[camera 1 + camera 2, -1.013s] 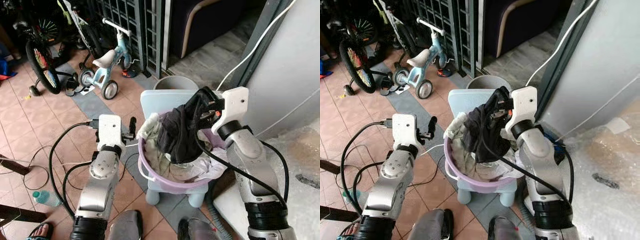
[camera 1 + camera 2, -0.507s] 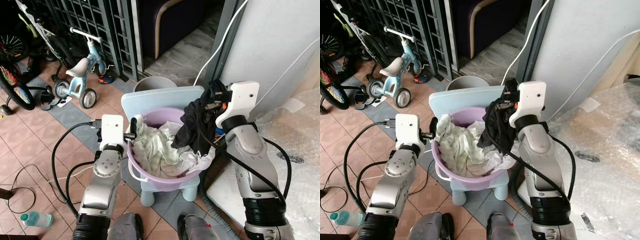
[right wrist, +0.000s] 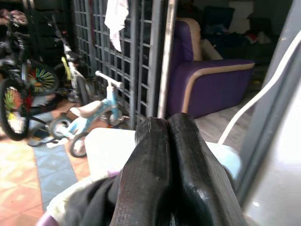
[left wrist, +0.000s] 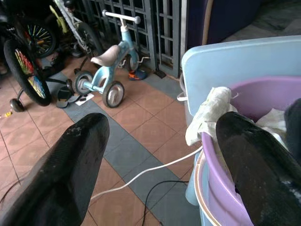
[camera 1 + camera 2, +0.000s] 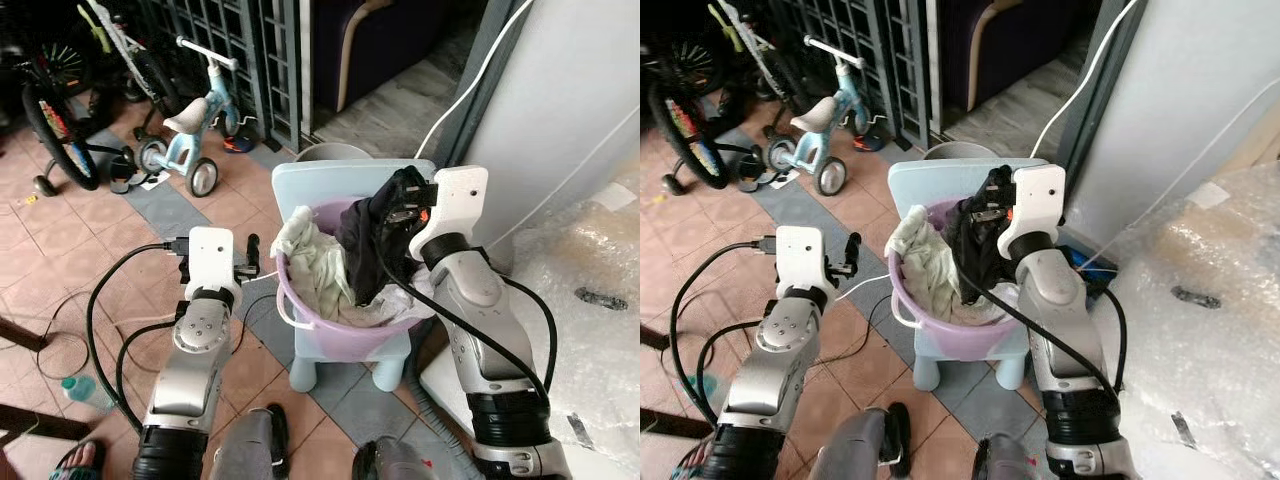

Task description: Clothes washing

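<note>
A purple basin (image 5: 300, 318) full of clothes stands on a light blue child's chair (image 5: 325, 185). Pale cream laundry (image 5: 318, 268) lies in its left half. My right gripper (image 5: 403, 203) is shut on a dark garment (image 5: 368, 245), which hangs from it over the basin's right side. In the right wrist view the fingers (image 3: 164, 160) are pressed together, with dark cloth (image 3: 89, 207) below them. My left gripper (image 5: 251, 256) is open beside the basin's left rim, holding nothing; its fingers (image 4: 77, 155) stand wide apart in the left wrist view.
A grey bucket (image 5: 330, 153) stands behind the chair, against a metal gate (image 5: 265, 50). A blue tricycle (image 5: 195, 125) and a bicycle (image 5: 60, 125) are at the far left. Cables (image 5: 100, 330) and a bottle (image 5: 82, 391) lie on the tiles. A white wall (image 5: 570, 110) and bubble wrap (image 5: 600, 330) close off the right.
The camera has moved a little and the whole picture has shifted only slightly. My right gripper still holds the dark garment, now a little lower over the basin. The left gripper stays by the rim.
</note>
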Robot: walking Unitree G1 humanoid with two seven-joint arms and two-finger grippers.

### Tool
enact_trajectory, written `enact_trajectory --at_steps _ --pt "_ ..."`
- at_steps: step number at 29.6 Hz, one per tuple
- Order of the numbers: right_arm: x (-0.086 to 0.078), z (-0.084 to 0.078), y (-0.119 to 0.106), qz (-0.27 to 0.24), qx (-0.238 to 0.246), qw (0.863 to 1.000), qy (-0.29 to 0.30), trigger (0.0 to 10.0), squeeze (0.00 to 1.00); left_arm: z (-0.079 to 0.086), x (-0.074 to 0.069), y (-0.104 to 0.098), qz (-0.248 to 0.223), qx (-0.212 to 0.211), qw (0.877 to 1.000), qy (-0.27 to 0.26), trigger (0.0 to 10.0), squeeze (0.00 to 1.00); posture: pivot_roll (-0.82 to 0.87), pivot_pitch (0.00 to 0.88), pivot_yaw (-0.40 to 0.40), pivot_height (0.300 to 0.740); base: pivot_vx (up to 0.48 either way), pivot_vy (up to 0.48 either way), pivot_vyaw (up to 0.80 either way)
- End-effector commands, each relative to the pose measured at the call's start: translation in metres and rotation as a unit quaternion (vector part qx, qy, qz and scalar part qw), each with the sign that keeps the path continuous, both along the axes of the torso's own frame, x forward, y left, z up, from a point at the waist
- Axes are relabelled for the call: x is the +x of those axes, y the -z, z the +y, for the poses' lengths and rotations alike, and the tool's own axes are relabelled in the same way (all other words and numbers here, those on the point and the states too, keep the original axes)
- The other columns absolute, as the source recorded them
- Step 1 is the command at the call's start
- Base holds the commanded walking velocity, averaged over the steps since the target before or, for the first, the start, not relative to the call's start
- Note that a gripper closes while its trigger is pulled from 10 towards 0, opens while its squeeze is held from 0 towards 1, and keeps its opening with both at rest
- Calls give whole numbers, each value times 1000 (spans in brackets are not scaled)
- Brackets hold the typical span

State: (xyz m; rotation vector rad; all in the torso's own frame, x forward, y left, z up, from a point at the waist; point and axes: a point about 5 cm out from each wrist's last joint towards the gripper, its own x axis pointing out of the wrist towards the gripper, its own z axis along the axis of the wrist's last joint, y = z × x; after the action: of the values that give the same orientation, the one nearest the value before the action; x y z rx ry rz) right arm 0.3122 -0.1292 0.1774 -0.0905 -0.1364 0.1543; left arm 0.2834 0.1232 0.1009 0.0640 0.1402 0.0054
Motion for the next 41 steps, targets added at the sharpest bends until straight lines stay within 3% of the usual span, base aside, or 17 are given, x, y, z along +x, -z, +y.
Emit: enact_trajectory --at_steps 1,3,4,6,8,9,11,16,19,20,24,29,41 --pt "3 -3 -3 -6 -21 999 35 10000 0 0 2 -1 -3 11 1000 3 10000 0 7 89 31 740 -244 0 0" --pt "4 -4 -1 -5 -22 999 39 10000 0 -1 2 -2 -3 11 1000 3 10000 0 9 89 29 740 0 0 0" --pt "3 -1 0 -3 0 1000 8 10000 0 -1 3 -2 -5 10 1000 4 10000 0 9 89 29 740 0 0 0" --pt "3 -3 2 7 26 999 32 10000 0 -2 3 -3 -9 9 1000 5 10000 0 11 86 27 740 0 0 0" --pt "2 -1 0 -16 -21 999 28 10000 0 -1 2 -3 -10 0 1000 0 10000 0 10 84 20 740 0 0 0" --pt "2 -1 0 -16 -21 999 28 10000 0 -1 2 -3 -10 0 1000 0 10000 0 10 84 20 740 0 0 0" --pt "-2 0 -2 -18 24 1000 9 10000 0 -3 1 -4 -16 -6 1000 5 10000 0 10 86 18 740 0 0 0" --pt "-2 -1 -1 -12 34 999 22 10000 0 -3 1 -4 -15 -24 999 16 10000 0 5 88 22 740 0 0 -160" --pt "0 -6 -5 -29 10 999 45 10000 0 -3 2 -6 -18 -27 999 25 10000 0 4 94 26 740 0 0 -800" --pt "3 -12 -8 -53 -38 995 75 10000 0 -1 3 -6 -17 -22 999 25 10000 0 -1 99 30 740 0 0 0" --pt "8 -24 -18 -84 -72 988 106 10000 0 2 6 -8 -20 -28 999 20 10000 0 -3 92 33 740 0 0 0" --pt "19 -36 -37 -119 -101 980 122 10000 0 -3 7 -9 -23 -42 998 33 10000 0 -7 87 33 740 109 0 -320" --pt "40 -44 -83 -201 -128 960 149 10000 0 -4 7 -9 -24 -46 998 39 10000 0 -2 83 32 740 335 0 -795"
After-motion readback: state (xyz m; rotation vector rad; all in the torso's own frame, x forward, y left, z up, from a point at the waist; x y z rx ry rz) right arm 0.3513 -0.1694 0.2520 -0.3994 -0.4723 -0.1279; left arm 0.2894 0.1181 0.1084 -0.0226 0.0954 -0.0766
